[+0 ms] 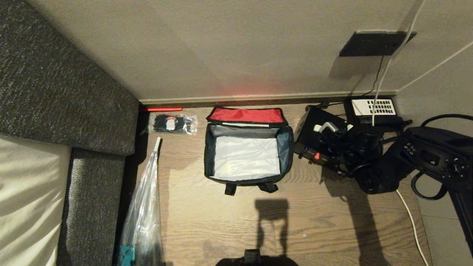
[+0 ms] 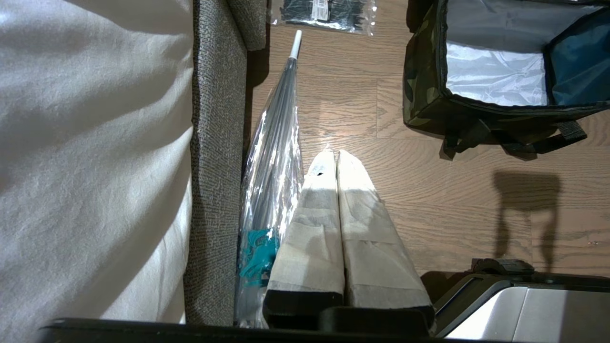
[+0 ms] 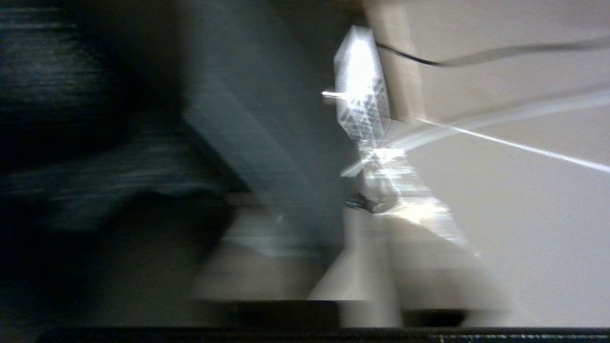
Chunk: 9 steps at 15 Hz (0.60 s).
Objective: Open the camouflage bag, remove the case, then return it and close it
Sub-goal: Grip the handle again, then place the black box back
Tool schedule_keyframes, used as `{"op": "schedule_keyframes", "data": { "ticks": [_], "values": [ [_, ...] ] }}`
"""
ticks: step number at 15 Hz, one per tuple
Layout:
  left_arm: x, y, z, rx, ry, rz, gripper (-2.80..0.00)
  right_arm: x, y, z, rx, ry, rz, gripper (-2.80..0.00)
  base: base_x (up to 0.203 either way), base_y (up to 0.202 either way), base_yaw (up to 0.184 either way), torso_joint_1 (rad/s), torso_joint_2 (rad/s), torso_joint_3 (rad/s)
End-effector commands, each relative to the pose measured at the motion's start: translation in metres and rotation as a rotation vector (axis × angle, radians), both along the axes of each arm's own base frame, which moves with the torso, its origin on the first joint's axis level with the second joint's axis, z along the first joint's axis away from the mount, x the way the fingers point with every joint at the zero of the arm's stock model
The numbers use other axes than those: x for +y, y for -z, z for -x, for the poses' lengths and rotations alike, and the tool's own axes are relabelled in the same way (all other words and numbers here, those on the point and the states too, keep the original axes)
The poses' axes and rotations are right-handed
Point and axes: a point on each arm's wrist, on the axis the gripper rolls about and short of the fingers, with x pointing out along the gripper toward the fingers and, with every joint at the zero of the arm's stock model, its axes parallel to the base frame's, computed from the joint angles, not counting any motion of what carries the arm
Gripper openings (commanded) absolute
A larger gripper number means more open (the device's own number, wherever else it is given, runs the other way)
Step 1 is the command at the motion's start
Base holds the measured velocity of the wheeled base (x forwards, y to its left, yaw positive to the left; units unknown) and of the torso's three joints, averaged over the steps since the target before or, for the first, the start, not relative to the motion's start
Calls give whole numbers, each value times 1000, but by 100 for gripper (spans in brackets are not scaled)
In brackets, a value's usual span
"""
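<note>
The camouflage bag stands open on the wooden floor, its red-lined lid folded back toward the wall. Its silver-lined inside is empty. In the left wrist view its camouflage side shows. The case, a black box with a red-orange mark, lies on the floor just right of the bag. My right gripper is over the case's top, its arm reaching in from the right. My left gripper hangs shut and empty above the floor beside the umbrella.
A clear packet of black ties lies left of the bag by the wall. A wrapped umbrella lies along the grey upholstered bed edge. A black telephone with white keypad and cables sit at the right.
</note>
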Motion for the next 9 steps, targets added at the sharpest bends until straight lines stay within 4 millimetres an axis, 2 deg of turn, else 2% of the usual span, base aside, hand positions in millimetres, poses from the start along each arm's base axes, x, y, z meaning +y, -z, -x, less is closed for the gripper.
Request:
{"op": "schedule_keyframes", "data": {
  "ticks": [1,5,7,9],
  "values": [
    [0,1,0,1,-1,0,-280,0,-4,2,-15,8,3,-280,0,0,0,0,0,0],
    [0,1,0,2,-1,0,-280,-1,-12,12,-6,11,-10,-280,0,0,0,0,0,0],
    [0,1,0,1,-2,0,-280,-3,-21,27,21,18,-13,-280,0,0,0,0,0,0],
    [0,1,0,1,-1,1,-280,0,-39,47,20,7,-47,-280,0,0,0,0,0,0]
  ]
}}
